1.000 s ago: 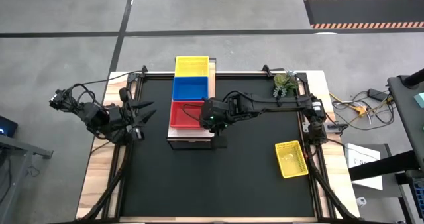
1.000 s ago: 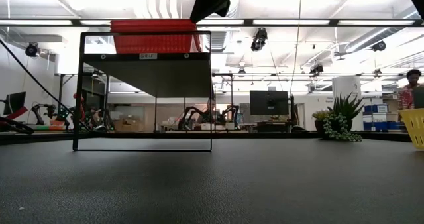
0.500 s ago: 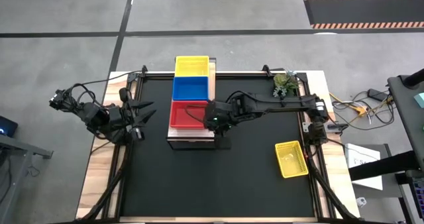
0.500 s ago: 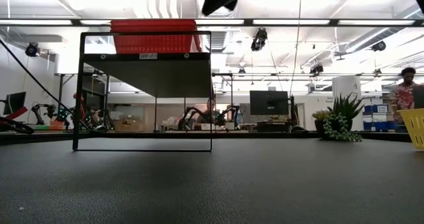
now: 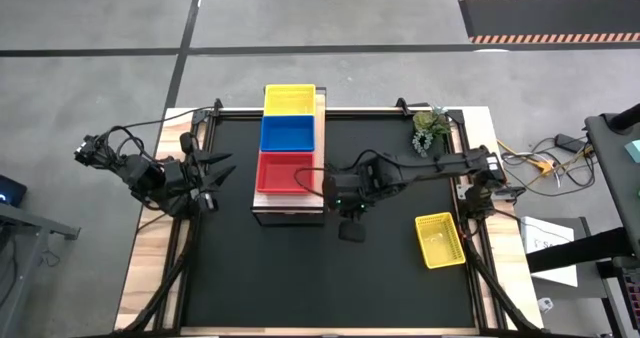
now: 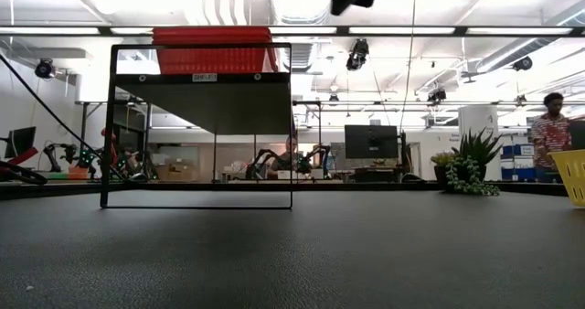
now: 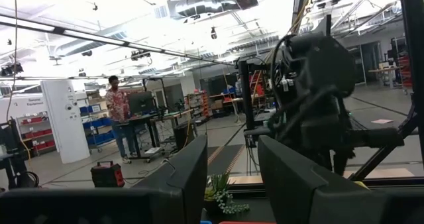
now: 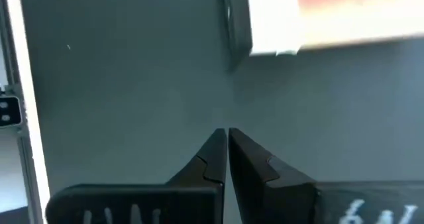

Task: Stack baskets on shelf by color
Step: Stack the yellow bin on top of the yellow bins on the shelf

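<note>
The shelf (image 5: 290, 206) stands at the table's left-middle; its wood top carries a yellow basket (image 5: 289, 99), a blue basket (image 5: 288, 133) and a red basket (image 5: 283, 171) in a row. In the low view the red basket (image 6: 212, 50) rests on the shelf's top (image 6: 206, 76). Another yellow basket (image 5: 440, 239) lies on the tabletop near the right edge. My right gripper (image 5: 338, 190) hangs shut above the table just right of the shelf's near corner (image 8: 240, 45), holding nothing (image 8: 227, 136). My left gripper (image 5: 222, 168) waits open at the table's left edge (image 7: 232, 161).
A small potted plant (image 5: 430, 128) stands at the table's far right corner. The bare black tabletop (image 5: 300, 278) stretches along the near side. A person (image 6: 548, 131) stands in the room beyond the table's right side.
My right gripper has drawn away from the red basket on the shelf, moving toward the table's right and a little toward its near edge. The red basket has stayed on the shelf.
</note>
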Motion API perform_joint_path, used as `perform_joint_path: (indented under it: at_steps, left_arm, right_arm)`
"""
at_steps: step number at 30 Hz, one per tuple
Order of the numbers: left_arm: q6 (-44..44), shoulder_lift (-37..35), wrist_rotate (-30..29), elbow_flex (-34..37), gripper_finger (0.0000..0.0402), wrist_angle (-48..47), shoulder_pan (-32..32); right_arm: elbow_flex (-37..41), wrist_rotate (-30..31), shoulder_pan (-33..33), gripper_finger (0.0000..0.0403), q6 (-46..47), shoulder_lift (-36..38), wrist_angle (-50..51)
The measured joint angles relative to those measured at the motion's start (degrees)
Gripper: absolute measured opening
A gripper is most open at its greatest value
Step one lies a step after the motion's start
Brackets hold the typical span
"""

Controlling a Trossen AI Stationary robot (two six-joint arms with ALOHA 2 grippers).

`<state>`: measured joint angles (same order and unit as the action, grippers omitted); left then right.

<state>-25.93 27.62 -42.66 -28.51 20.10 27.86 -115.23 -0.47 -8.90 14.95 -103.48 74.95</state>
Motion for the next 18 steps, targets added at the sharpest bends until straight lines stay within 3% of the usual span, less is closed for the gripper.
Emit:
perform_joint_path:
  at_steps: [5, 11, 18]
  left_arm:
    - [0.0, 0.0, 0.0, 0.0, 0.0118, 0.0, 0.0]
    - [0.0, 0.0, 0.0, 0.0, 0.0118, 0.0, 0.0]
    - [0.0, 0.0, 0.0, 0.0, 0.0118, 0.1, 0.0]
  right_arm:
    - [4.2, 0.0, -2.1, 0.0009, 5.6, 1.9, 2.3]
    - [16.6, 0.0, -3.5, 0.0009, 14.6, 9.1, -2.3]
    - [33.0, 0.0, -4.4, 0.0009, 34.4, 19.7, -5.7]
